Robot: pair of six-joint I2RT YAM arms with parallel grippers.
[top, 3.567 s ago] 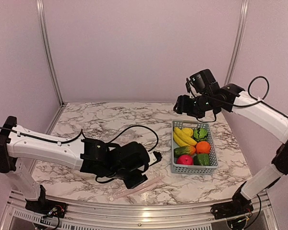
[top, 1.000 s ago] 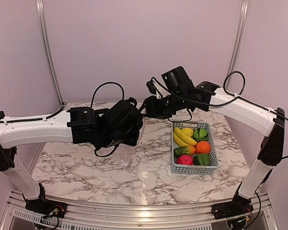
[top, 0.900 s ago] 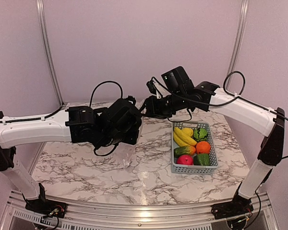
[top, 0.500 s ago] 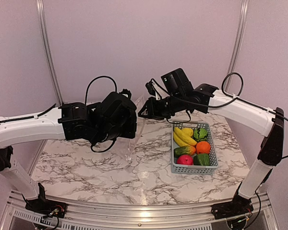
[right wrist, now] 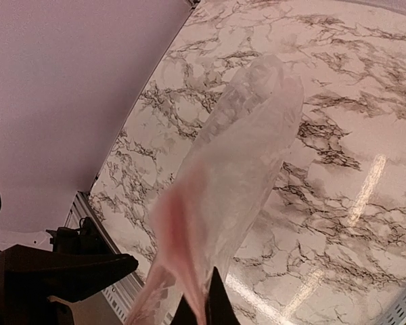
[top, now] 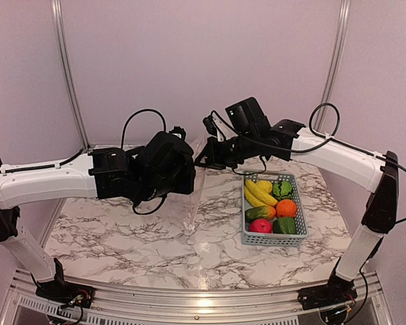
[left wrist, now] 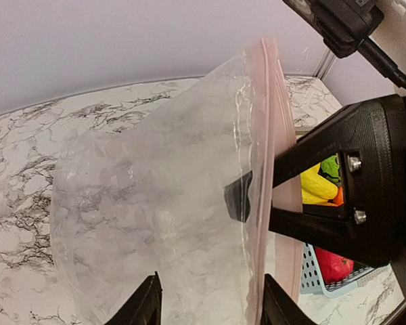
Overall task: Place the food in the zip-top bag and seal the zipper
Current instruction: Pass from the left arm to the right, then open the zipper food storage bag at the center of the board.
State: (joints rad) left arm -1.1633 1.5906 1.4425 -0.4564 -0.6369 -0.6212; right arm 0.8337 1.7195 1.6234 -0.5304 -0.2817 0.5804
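We see the right tool (right wrist: 201,308) pinched tight on the zipper (left wrist: 274,135), the bag (top: 193,196) hanging above the tabletop (top: 108,230). The left tool (left wrist: 213,308) stands spread apart near it. The food (top: 257,193) sits in the basket (top: 274,240).

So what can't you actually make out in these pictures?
- Left wrist view: the bottom edge cuts off the left gripper. The right gripper blocks most of the basket.
- Top view: the left gripper's fingers are lost behind its own black wrist, and the clear bag barely shows.
- Right wrist view: the zipper is blurred, too near the lens.
- Any view: the slider, and whether the bag's mouth is open.
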